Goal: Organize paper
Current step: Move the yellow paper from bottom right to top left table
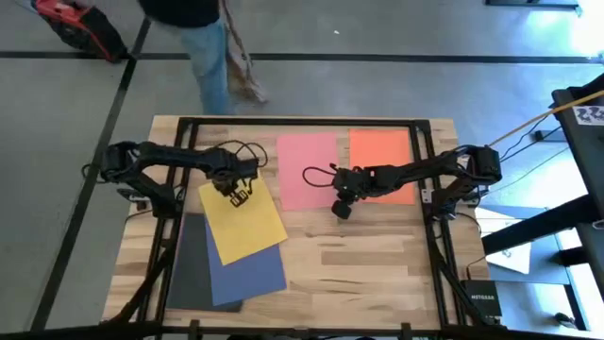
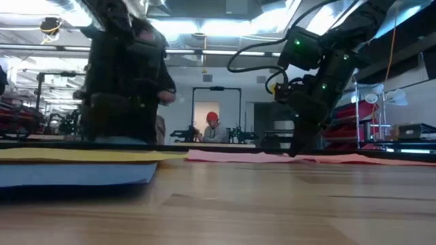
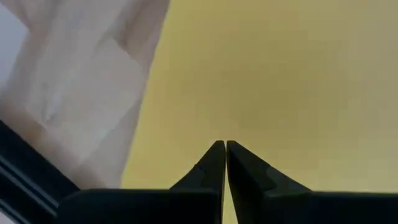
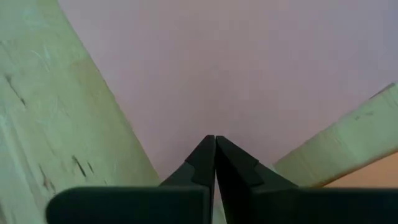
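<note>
A yellow sheet (image 1: 241, 222) lies askew on a dark blue sheet (image 1: 250, 274), which lies on a black sheet (image 1: 189, 264), at the table's left. A pink sheet (image 1: 307, 168) and an orange sheet (image 1: 380, 161) lie flat side by side at the far middle. My left gripper (image 1: 238, 195) is shut, tips down on the yellow sheet (image 3: 267, 81) near its far edge. My right gripper (image 1: 342, 208) is shut, tips down at the pink sheet's (image 4: 249, 68) near right corner. My left gripper presses its shut fingertips (image 3: 214, 155) onto the yellow sheet's top face (image 3: 225, 127), close to the far edge, coming from above. The sheet lies flat on the stack. My right gripper presses its shut fingertips (image 4: 205, 152) onto the pink sheet near its near right corner (image 4: 214, 121), slanting down from the right. In the low view the tip (image 2: 294, 152) meets the sheet, which lies flat on the table.
A black frame rail (image 1: 302, 121) runs around the tabletop. Bare wood (image 1: 368, 274) lies at the near right. A person (image 1: 203, 38) stands beyond the far edge, and another person (image 2: 212, 126) sits far back in the room.
</note>
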